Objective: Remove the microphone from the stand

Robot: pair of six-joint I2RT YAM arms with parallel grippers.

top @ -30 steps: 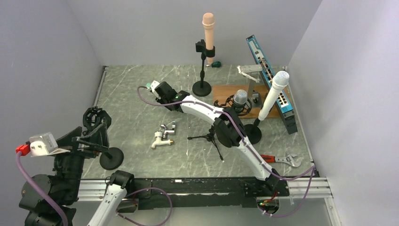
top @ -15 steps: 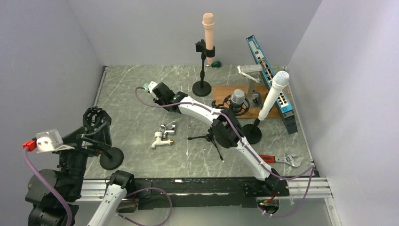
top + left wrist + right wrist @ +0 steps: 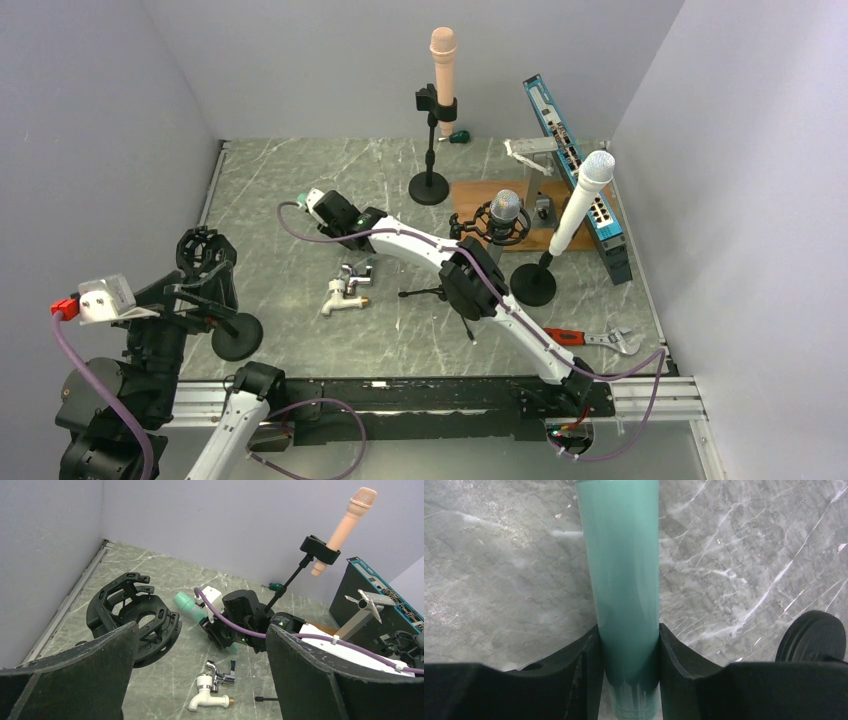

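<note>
My right gripper (image 3: 628, 645) clamps the teal microphone (image 3: 621, 555); left gripper (image 3: 200, 675) gapes wide, empty; I'd lower it level, then release gently.

I am working on a grey-green marbled table (image 3: 290, 170). Near its left near corner stands a black stand with a round disc base (image 3: 237, 337). Around the middle lie a white plastic tap with chrome and brass fittings (image 3: 345, 288) and, just to its right, a small black tripod (image 3: 445, 295). At the far edge I see a second black round-based stand (image 3: 429, 187) and a little green-handled screwdriver (image 3: 457, 137). Towards the right edge a brown wooden board (image 3: 470, 195) lies flat. A third black disc-based stand (image 3: 533, 284) sits just in front of the board, and a long blue network switch (image 3: 600, 212) runs along that edge. A red-handled adjustable wrench (image 3: 595, 340) lies by the right near corner.
</note>
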